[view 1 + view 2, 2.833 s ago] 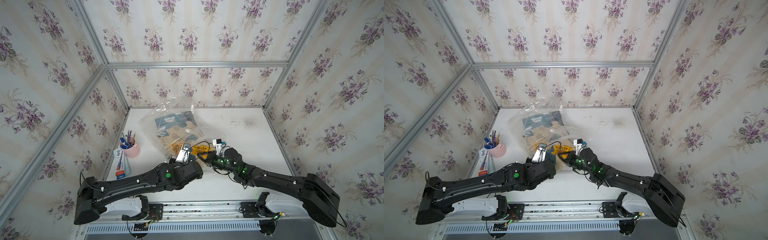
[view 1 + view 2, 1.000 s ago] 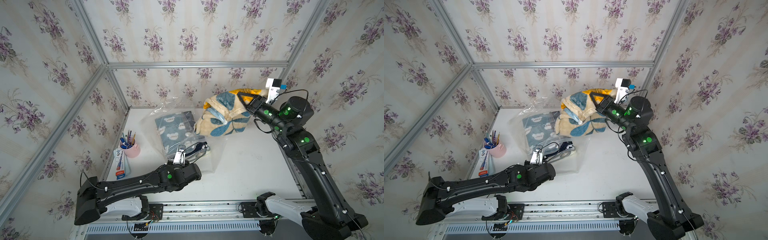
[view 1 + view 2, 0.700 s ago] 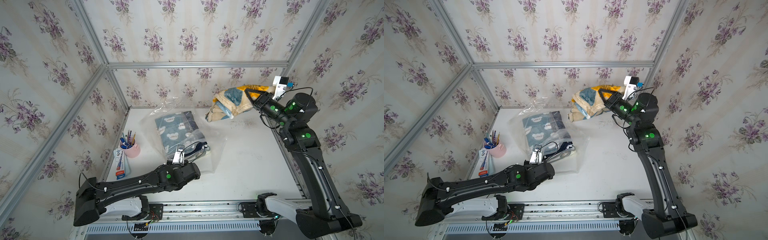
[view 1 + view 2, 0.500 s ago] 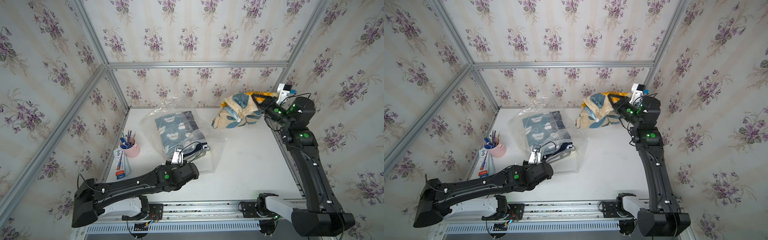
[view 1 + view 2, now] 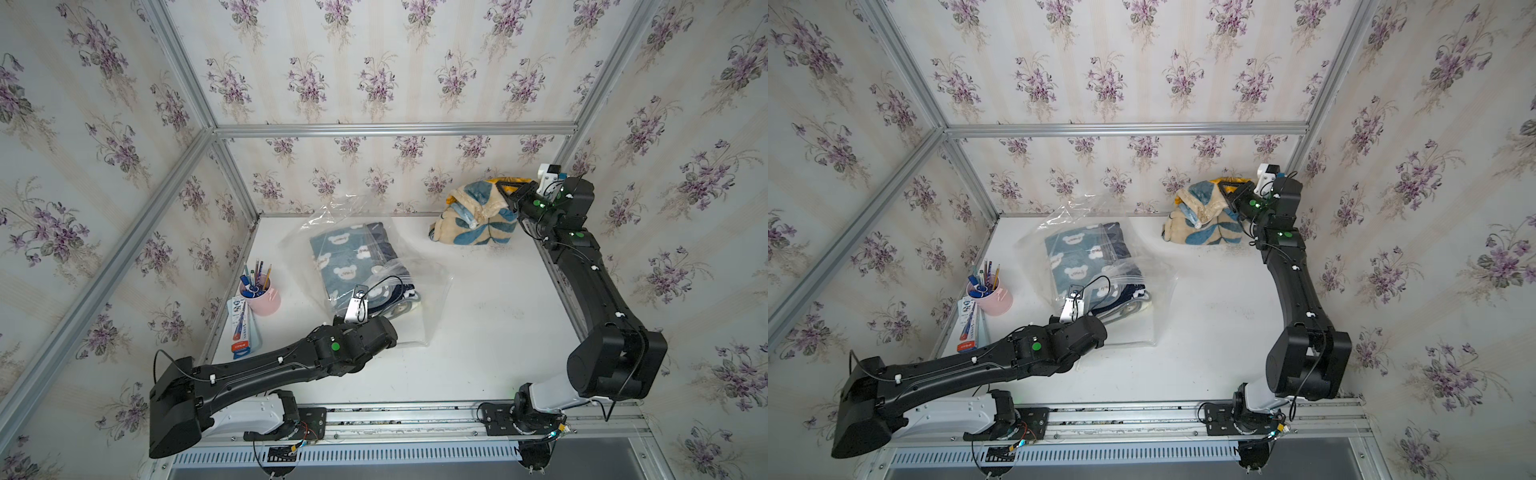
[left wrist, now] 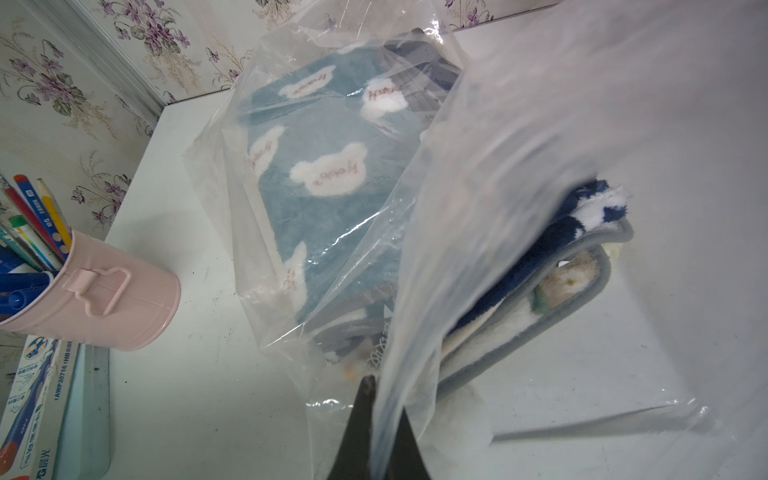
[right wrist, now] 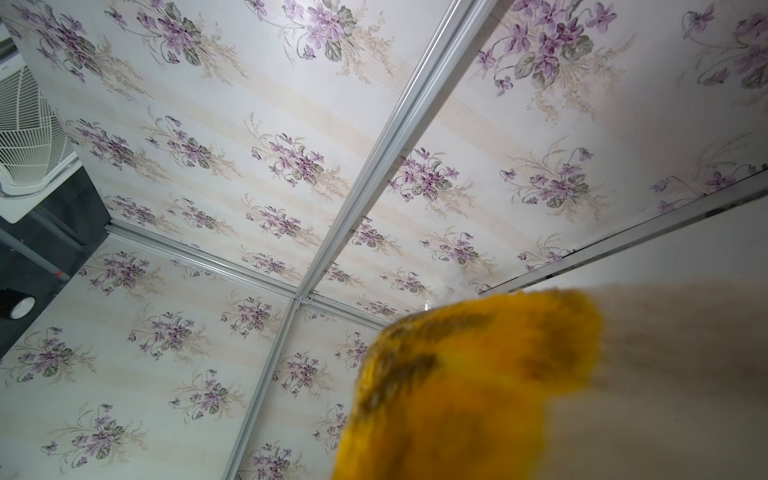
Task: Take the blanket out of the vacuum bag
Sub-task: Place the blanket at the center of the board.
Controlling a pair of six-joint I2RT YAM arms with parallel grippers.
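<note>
Blanket (image 5: 473, 220) is sitting outside the bag (image 5: 419, 307).
Right gripper (image 5: 509, 195) is clamping it at the table's (image 5: 478, 357) far right corner; left gripper (image 6: 374, 399) is pinching the bag's near edge.

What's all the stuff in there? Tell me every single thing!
vacuum bag: 1, see-through, middle of the table
bear blanket: 1, blue with white bears, inside the vacuum bag, on top
grey-edged blanket: at least 1, navy and cream, inside the vacuum bag, under the bear blanket
leaf blanket: 1, cream with blue leaves and some yellow, far right corner, out of the bag
cup: 1, pink, full of pens, left edge of the table
pen box: 1, white and blue, lying flat beside the cup
table: 1, white
left hand: 1, black, shut on the vacuum bag's edge
right hand: 1, black, shut on the leaf blanket
</note>
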